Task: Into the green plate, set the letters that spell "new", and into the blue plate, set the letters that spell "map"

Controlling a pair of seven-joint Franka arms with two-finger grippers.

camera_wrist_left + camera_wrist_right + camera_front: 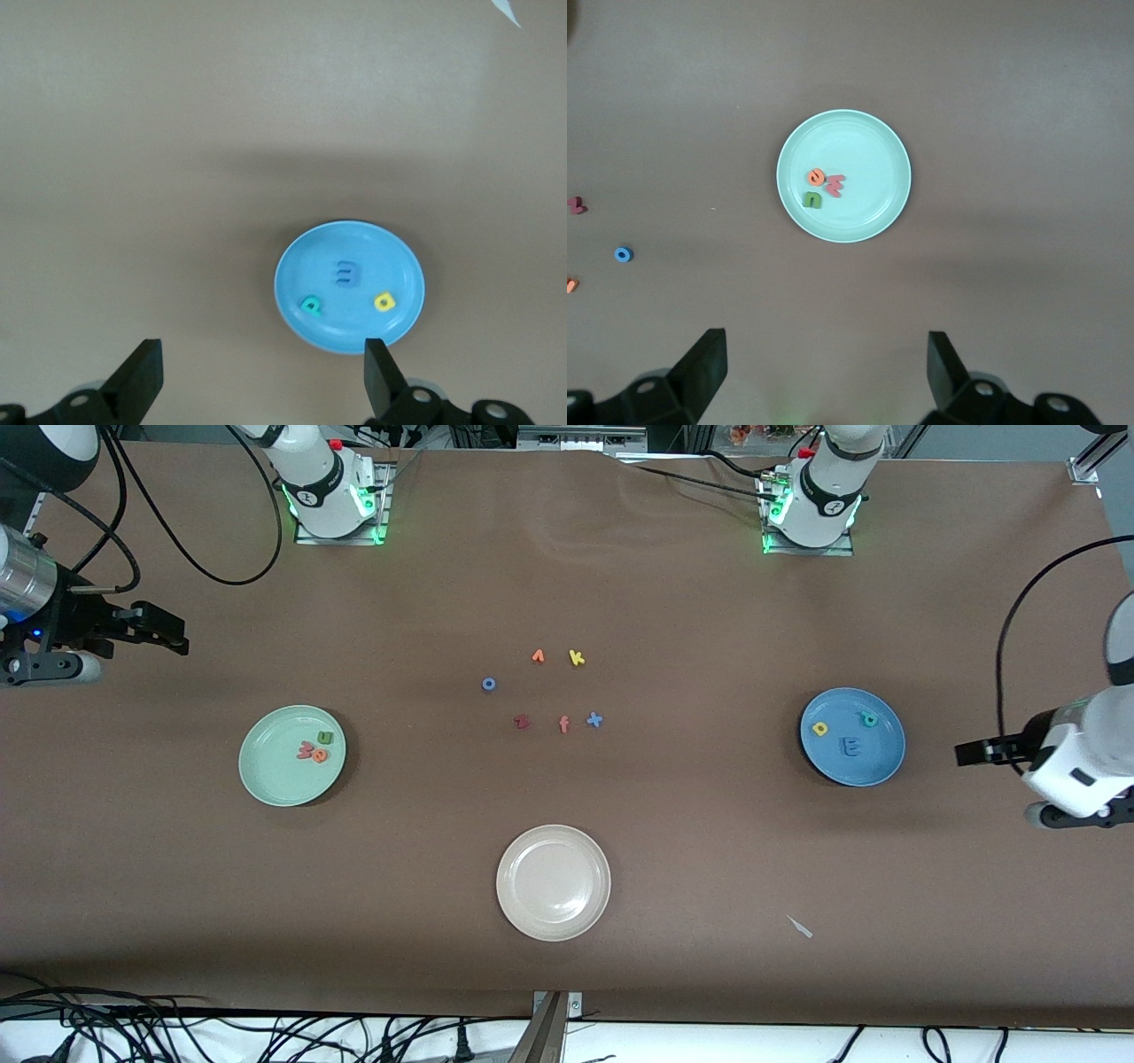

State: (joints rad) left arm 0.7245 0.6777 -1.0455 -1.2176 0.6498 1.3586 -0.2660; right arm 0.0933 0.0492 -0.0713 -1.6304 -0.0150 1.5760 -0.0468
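The green plate lies toward the right arm's end of the table and holds the green "n", pinkish-red "w" and orange "e". In the blue plate, toward the left arm's end, lie the yellow "a", teal "p" and lilac "m". My left gripper hangs open and empty over bare table beside the blue plate. At the other end my right gripper is open and empty over bare table, apart from the green plate.
An empty cream-white plate sits nearest the front camera at mid-table. Several loose letters lie in the middle: blue "o", yellow "k", dark red "z", salmon "f", blue "x". A white scrap lies nearer the camera.
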